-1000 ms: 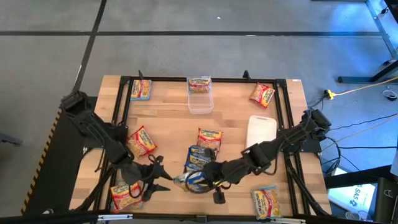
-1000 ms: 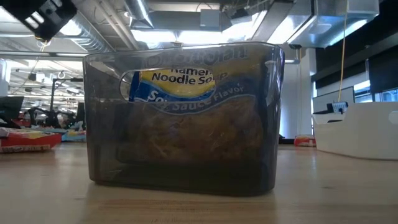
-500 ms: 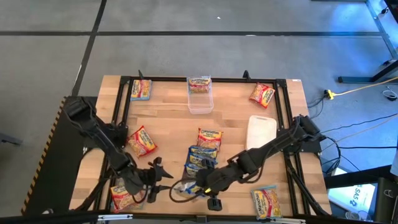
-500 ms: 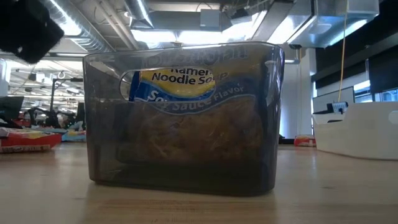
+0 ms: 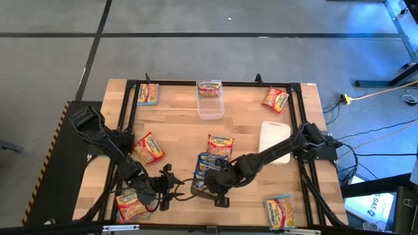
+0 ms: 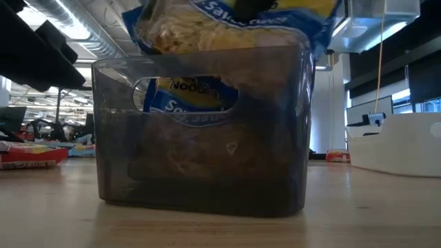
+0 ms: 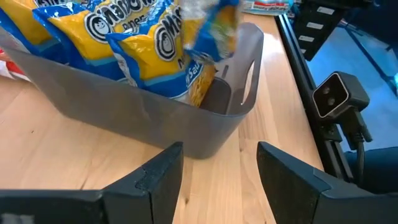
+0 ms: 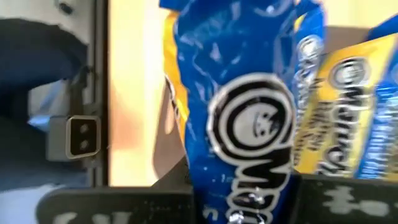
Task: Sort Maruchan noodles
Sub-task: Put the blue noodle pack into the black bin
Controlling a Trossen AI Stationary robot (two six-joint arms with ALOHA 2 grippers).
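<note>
Since earlier, left gripper (image 5: 171,193) idles open beside the grey tub (image 7: 186,124) while right gripper (image 5: 210,186), clenched on a blue packet (image 8: 249,124), now hangs over it; light, crinkly, slippery, best pinched at its edge.

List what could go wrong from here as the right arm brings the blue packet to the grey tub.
1. The blue packet in the right gripper hangs above the grey tub, which already holds upright packets; it could catch on them or on the rim and stay sticking out.
2. The left gripper waits open close beside the tub, so the right arm could brush it when pulling back.
</note>
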